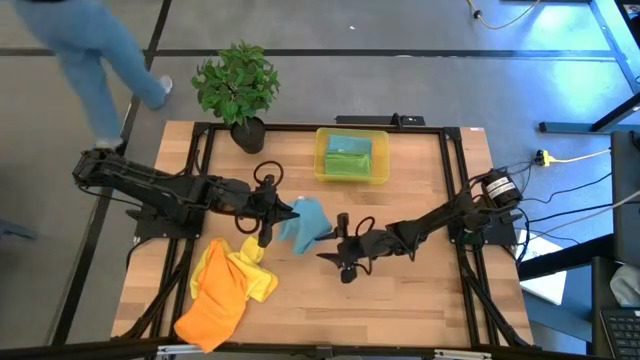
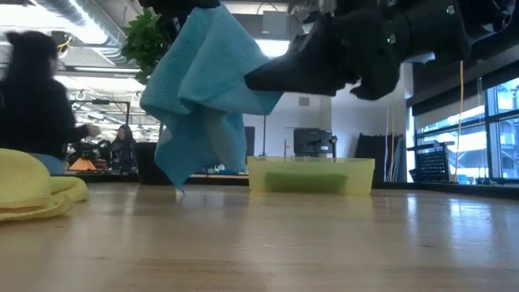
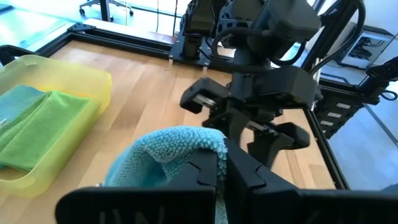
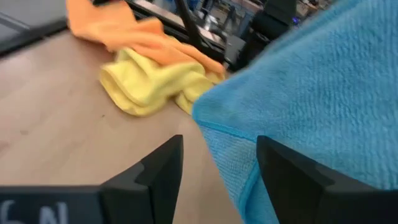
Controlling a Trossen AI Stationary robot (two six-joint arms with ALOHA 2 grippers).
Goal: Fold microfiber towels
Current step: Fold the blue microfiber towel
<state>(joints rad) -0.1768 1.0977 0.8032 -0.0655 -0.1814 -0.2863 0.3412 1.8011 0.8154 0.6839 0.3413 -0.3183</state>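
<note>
Teal towel [image 2: 203,89] hanging lengthwise downward, pinched by left claw [image 1: 268,213]

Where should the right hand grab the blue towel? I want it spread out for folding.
The blue towel hangs bunched from the shut left hand, clear of the table. Probably best to pinch the free hemmed edge facing the open right hand, coming level from the right arm's side, then pull apart.

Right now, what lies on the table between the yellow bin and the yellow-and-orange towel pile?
In the high view, the teal-blue towel hangs there, pinched by the left gripper, between the yellow bin and the pile.
</note>
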